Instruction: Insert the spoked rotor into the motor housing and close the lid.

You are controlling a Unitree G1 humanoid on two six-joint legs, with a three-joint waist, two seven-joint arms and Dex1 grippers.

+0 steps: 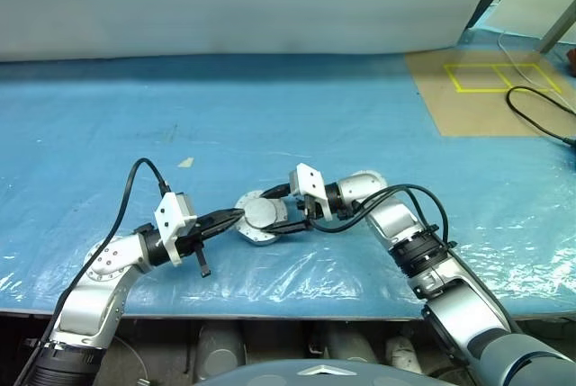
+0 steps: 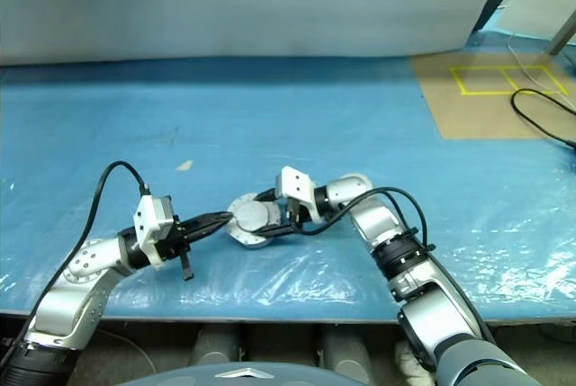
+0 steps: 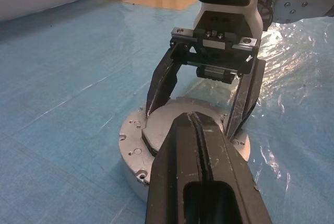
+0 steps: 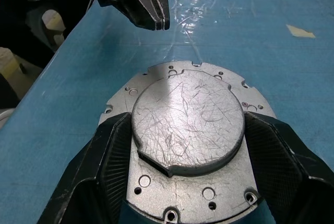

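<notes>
R gripper straddles closed lid on motor housing, fingers spread, contact unclear; L gripper clenched empty, just beside rim.

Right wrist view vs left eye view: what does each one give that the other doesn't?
Right wrist only: scratches on the lid, screw holes along the motor housing flange. Left eye only: yellow tape rectangles and a black cable far right. Both: right hand straddling the closed lid, left hand shut beside it, blue sheet.
</notes>
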